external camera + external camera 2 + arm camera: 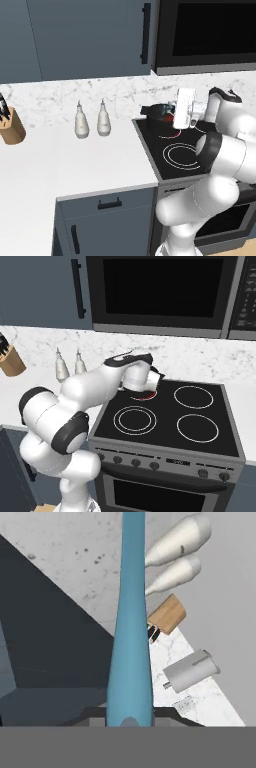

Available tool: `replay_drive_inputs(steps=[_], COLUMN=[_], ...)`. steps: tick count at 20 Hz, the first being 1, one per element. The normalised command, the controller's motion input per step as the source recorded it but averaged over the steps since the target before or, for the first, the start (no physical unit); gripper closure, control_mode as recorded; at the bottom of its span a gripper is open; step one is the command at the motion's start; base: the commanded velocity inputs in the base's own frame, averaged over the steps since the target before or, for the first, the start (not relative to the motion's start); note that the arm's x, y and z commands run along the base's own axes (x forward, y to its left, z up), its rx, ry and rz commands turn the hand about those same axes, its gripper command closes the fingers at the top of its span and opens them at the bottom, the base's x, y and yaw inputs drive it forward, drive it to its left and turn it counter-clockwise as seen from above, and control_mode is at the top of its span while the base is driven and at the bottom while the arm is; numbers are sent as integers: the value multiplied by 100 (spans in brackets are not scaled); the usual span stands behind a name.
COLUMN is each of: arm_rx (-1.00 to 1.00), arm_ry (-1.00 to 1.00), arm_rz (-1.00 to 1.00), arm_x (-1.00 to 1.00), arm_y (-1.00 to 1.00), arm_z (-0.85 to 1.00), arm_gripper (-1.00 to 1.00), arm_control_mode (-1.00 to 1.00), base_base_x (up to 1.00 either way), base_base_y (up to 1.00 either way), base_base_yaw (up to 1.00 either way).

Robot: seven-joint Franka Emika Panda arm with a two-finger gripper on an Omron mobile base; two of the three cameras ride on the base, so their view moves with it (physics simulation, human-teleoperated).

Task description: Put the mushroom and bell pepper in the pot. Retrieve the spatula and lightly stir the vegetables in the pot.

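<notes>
A simulated kitchen is showing dark blue-grey cabinets, a marbled white backsplash and a white table (pixel 100 160) running up to a black stove (pixel 170 416) with ringed burners. A black microwave (pixel 160 293) is hanging above the stove. On the table, two pale bottles (pixel 92 121) are standing side by side near the backsplash, and a wooden knife block (pixel 11 126) is sitting well apart from them at the far left.

The pot (pixel 159 112) is sitting on the stove's rear left burner, and the white arm is reaching over it, hiding most of it in the right base view. The claw (pixel 172 114) is hanging right at the pot in the left base view, its wrist turned sideways. In the hand view the spatula (pixel 131 627) is running straight up from between the claw's tips, which are closed on its wide lower end. The spatula is crossing in front of the two bottles, the knife block and a grey cylinder (pixel 191 670), all appearing tilted on the table behind it.

A patch of red is showing at the pot beside the claw in the left base view, but whether it is the bell pepper cannot be told, and the mushroom cannot be made out.
</notes>
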Motion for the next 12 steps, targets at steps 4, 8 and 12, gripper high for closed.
replay_drive_inputs(steps=[4, 8, 12], arm_rx=[23, 14, 14], arm_ry=[6, 1, 3], arm_rz=[0, 0, 0], arm_x=[5, 12, 21], arm_y=[-35, -13, -3], arm_z=[12, 0, 0], arm_gripper=[100, 100, 100], arm_control_mode=[-100, -100, -100], base_base_x=[0, 0, 0], base_base_y=[0, 0, 0], base_base_yaw=[0, 0, 0])
